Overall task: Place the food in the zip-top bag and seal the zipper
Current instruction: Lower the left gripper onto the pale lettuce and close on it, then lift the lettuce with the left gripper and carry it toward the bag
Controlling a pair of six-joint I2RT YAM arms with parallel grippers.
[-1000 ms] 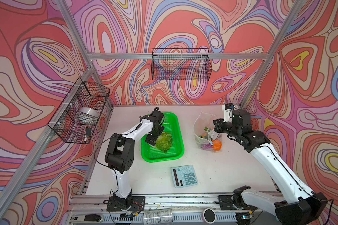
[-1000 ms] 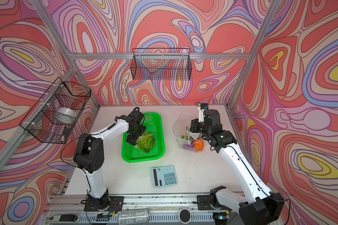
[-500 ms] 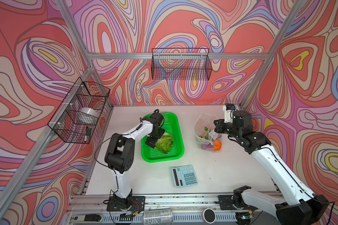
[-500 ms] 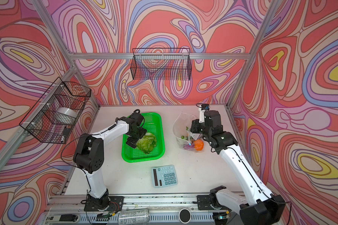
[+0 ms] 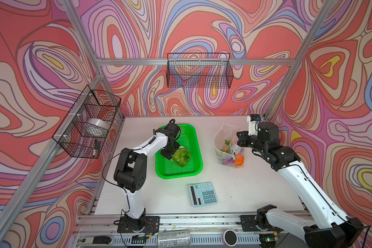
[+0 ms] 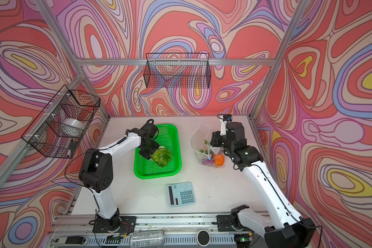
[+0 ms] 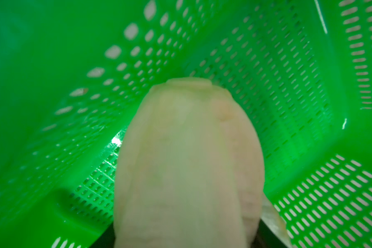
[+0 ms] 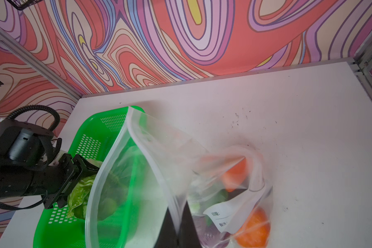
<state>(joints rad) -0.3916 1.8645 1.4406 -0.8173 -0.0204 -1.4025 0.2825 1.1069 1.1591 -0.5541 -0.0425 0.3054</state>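
The left gripper (image 5: 171,154) is down inside the green basket (image 5: 180,170) with its black fingers (image 8: 82,165) set on either side of the napa cabbage (image 5: 182,156), partly parted. I can't tell whether they actually press on it, since the wrist joint covers the tips in both top views, and in the left wrist view the cabbage's pale stem end (image 7: 187,161) fills the middle, soft and out of focus. The cabbage lies on the basket floor, its crinkled green leaves pointing towards the front of the table (image 5: 234,189). The right gripper (image 8: 177,212) is clenched on the rim of the zip-top bag (image 5: 223,139) and holds the mouth up and gaping towards the basket. In the right wrist view its fingers are cut off at the picture's edge. The bag stands to the right of the basket, clear and crumpled, with its white label (image 8: 221,214) folded. Through the plastic I can pick out an orange pumpkin (image 5: 238,160), something purple (image 8: 211,236) and bits of green, but the rest is a smear. The zipper (image 8: 138,137) runs as a pale strip round the open mouth, with a small blue tab (image 6: 208,160) low by the gripper.
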